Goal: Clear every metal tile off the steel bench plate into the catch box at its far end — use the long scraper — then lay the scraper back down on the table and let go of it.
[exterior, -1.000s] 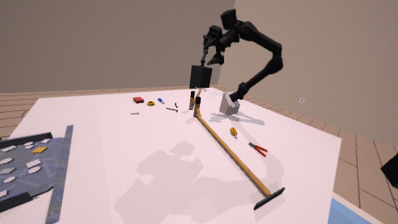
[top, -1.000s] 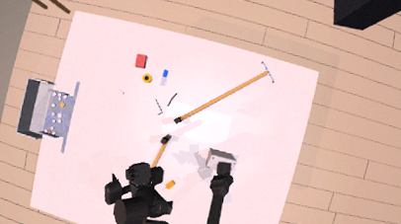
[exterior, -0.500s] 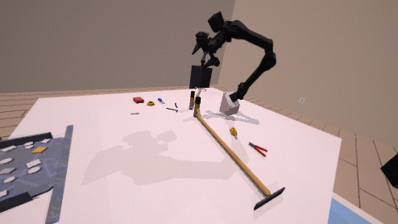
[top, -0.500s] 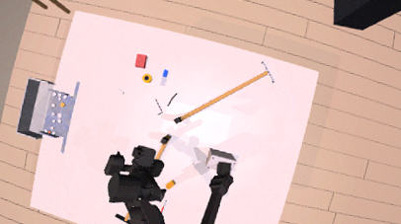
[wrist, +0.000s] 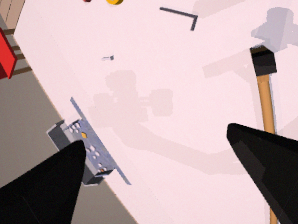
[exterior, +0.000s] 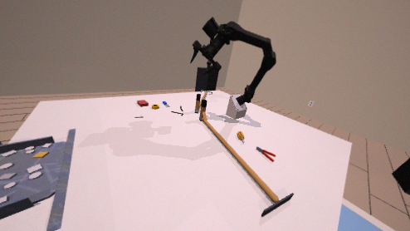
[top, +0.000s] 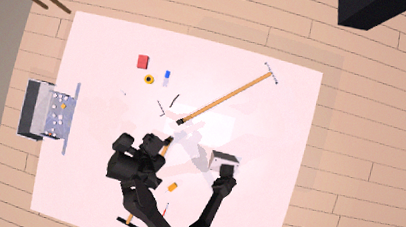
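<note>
Standing open and released, with nothing between the fingers: the gripper [top: 151, 152] [exterior: 200, 67] [wrist: 158, 139], high above the table. Just to one side of the finger gap, flat along the near part of the table: the long scraper [top: 166, 148] [exterior: 241, 161] [wrist: 266, 100], probably the dark-bladed one. Move over the handle before descending; turn the fingers astride the raised black grip [top: 168, 141] [exterior: 203, 105] [wrist: 263, 61], come straight down, close squarely, and avoid knocking it sideways. Long axis running from the dark blade [top: 127, 222] [exterior: 277, 204], towards the robot's side, to the grip near mid-table, so pointing well off the plate; expect a large swing after lifting. Farther out, the second long-handled tool [top: 228, 98] [exterior: 197, 103]; leave alone. Farthest, tiles [top: 59, 117] [exterior: 35, 169] [wrist: 91, 148] still to clear from the steel plate [top: 68, 108] [exterior: 25, 189] [wrist: 101, 145] into the catch box [top: 35, 109] [wrist: 56, 131].
</note>
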You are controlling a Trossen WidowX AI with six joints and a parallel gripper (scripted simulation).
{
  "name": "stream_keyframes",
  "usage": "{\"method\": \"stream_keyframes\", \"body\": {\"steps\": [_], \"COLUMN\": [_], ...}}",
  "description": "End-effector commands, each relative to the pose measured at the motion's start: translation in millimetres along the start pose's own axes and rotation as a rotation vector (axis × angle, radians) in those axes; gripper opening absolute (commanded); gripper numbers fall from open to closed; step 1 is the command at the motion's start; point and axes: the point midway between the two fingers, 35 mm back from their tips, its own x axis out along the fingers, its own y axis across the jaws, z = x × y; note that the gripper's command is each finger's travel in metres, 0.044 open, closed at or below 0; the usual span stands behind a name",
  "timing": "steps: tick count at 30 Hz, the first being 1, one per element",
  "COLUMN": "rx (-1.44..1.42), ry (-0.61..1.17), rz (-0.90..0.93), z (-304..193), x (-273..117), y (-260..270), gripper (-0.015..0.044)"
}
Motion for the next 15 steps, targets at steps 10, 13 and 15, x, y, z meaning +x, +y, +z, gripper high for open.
{"method": "stream_keyframes", "body": {"steps": [10, 13, 15], "rx": [0.258, 0.314, 0.351], "ry": [-0.134, -0.167, -0.189], "rz": [-0.119, -0.144, -0.161], "z": [32.7, 40.4, 45.5], "x": [33.3, 40.5, 45.1], "y": [-2.5, -4.1, -5.4], "gripper": [0.0440, 0.0440, 0.0440]}}
